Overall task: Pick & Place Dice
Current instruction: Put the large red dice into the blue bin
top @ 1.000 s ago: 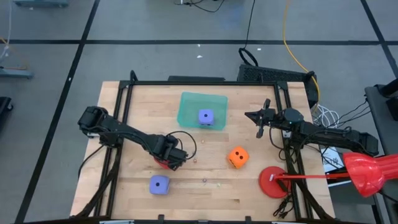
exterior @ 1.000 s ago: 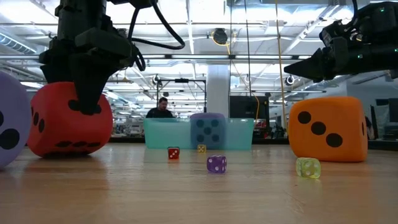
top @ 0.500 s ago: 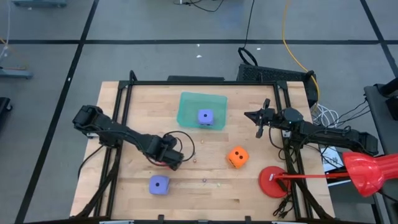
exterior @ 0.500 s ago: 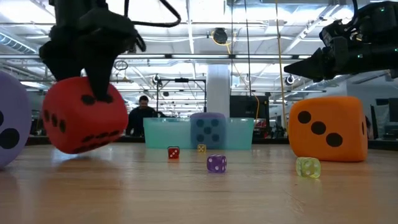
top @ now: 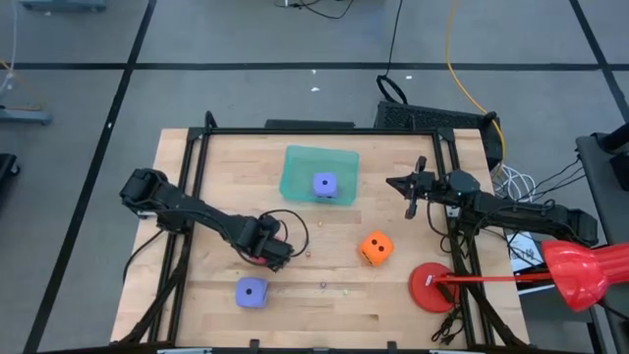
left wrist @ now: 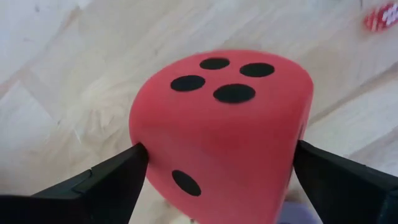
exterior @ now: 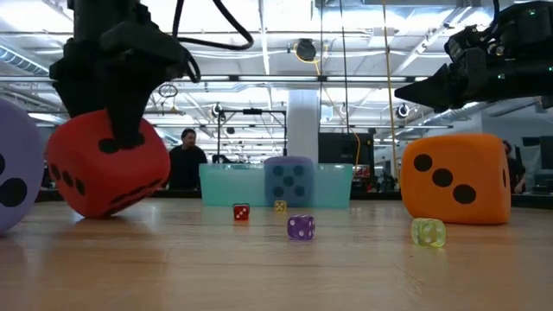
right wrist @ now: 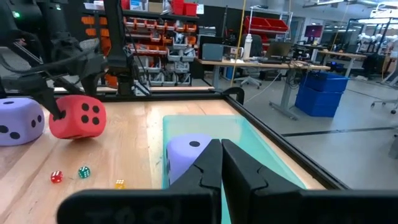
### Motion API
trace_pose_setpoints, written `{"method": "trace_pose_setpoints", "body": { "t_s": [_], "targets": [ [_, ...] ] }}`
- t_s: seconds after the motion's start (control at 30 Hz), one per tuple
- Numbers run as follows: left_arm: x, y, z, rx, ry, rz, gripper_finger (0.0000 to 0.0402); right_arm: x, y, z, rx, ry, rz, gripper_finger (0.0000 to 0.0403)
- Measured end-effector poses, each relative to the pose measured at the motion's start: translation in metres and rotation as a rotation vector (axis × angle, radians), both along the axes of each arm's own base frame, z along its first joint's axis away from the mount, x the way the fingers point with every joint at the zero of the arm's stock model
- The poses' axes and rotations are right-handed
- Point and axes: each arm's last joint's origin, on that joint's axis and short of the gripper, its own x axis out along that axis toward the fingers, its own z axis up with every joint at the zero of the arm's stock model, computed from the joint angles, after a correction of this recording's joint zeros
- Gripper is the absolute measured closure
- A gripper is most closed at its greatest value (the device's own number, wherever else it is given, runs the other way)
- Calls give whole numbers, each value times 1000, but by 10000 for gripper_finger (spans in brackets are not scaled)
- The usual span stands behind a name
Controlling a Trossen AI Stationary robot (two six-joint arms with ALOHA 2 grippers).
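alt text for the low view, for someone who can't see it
At table height, the left gripper has its open fingers against a tilted red die at left, one edge raised off the wood. An orange die sits at right; behind, a purple die rests in a teal bin.

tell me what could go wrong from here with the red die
The left gripper fingers sit on the red die, which is tilted with a corner near the table, so it may twist or slip out. Small dice lie on the way to the bin and could get knocked.
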Motion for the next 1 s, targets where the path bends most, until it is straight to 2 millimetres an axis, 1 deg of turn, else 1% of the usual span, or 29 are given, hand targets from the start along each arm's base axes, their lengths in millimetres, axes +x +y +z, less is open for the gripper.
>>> {"method": "trace_pose_setpoints", "body": {
  "t_s": [0.07,0.17,0.3,0.63,0.73,1.0],
  "targets": [
    [5,3,-7,-4,13,-31,2,0,0,0,0,0,0,403],
    [14,12,-16,-20,23,-22,1,0,0,0,-1,-3,1,403],
    [19,17,-21,-26,30,-14,1,0,0,-1,7,8,1,403],
    [20,18,-21,-22,19,4,1,0,0,-1,10,4,1,403],
    [17,17,-27,-20,13,16,1,0,0,-1,10,4,1,403],
    [15,15,-30,12,-21,51,1,0,0,0,8,0,1,403]
  ]
}}
